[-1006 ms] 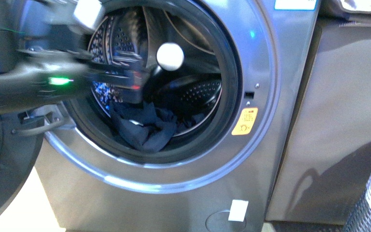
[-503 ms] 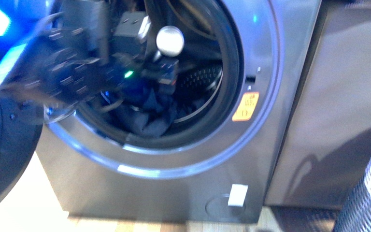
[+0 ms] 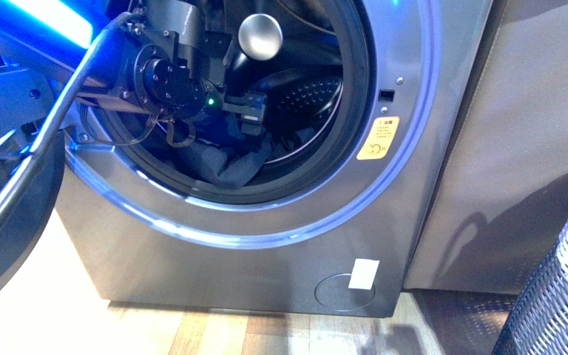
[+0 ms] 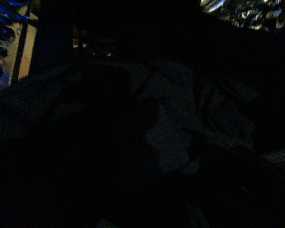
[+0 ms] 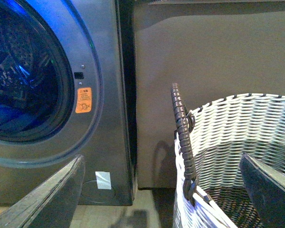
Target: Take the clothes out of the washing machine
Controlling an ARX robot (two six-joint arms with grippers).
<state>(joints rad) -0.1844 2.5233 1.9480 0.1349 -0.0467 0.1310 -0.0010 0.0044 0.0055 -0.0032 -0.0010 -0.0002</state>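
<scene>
The grey washing machine [image 3: 414, 89] stands open, and dark navy clothes [image 3: 237, 168] lie in a heap at the front bottom of its perforated drum [image 3: 307, 96]. My left arm reaches through the porthole. My left gripper [image 3: 250, 117] is open just above the heap; I cannot see that it touches the fabric. The left wrist view is dark. In the right wrist view my right gripper [image 5: 161, 194] is open and empty, its fingers [image 5: 52, 199] spread over the rim of the woven basket [image 5: 237, 137]. The machine [image 5: 104, 71] stands to one side of it.
The black door [image 3: 0, 192] hangs open at the left. A yellow-orange sticker [image 3: 378, 138] sits beside the porthole. A grey cabinet panel [image 3: 518, 148] stands to the right of the machine. The basket [image 3: 562, 296] shows at the lower right, with its dark handle [image 5: 180, 133].
My left arm has moved from the porthole's left edge further into the drum, down to just above the clothes. The heap looks slightly shifted.
</scene>
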